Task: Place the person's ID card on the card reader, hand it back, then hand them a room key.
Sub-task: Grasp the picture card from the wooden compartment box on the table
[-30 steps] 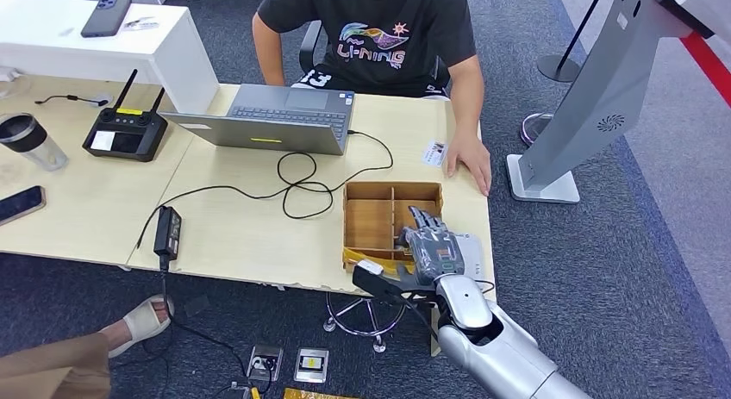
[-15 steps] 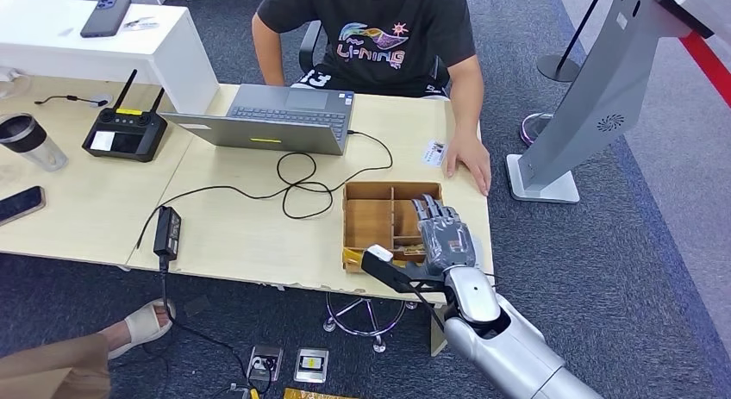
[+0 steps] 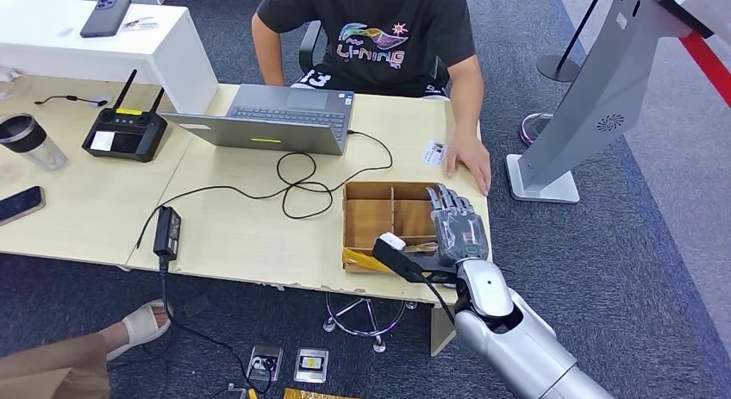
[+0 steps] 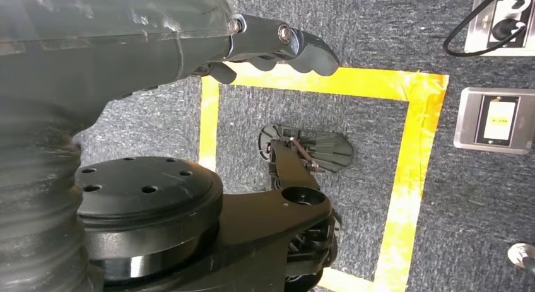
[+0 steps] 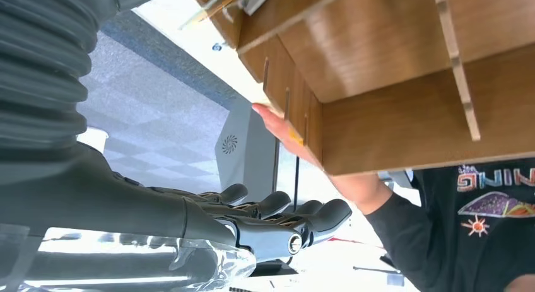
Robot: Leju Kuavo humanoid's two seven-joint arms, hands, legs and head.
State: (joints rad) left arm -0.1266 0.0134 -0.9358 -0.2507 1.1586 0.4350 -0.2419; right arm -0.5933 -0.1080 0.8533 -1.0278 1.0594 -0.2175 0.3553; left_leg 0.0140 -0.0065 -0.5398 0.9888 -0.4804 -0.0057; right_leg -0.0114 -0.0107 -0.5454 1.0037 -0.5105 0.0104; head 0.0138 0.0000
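A small white card [image 3: 434, 152] lies on the light wooden table [image 3: 250, 235], right beside the fingers of the seated person's hand [image 3: 470, 162]. My right hand [image 3: 455, 229] hovers flat over the right end of a divided wooden box [image 3: 384, 216], fingers stretched toward the person and thumb [image 3: 393, 247] out to the side, holding nothing. In the right wrist view the fingers [image 5: 277, 219] are straight, with the wooden box [image 5: 391, 96] and the person's hand [image 5: 277, 125] beyond them. My left hand [image 4: 277, 43] hangs over the carpet with nothing in it, fingers loosely extended.
An open laptop [image 3: 276, 119] with a looped black cable [image 3: 302, 179] and a power brick [image 3: 168, 231] takes up the table's middle. A remote controller [image 3: 128, 132], cup [image 3: 30, 140] and phone [image 3: 19, 203] lie left. A grey kiosk stand [image 3: 595, 97] rises on the right.
My right hand has moved forward over the box's right end, closer to the person's hand and the card. The person and the card have not moved.
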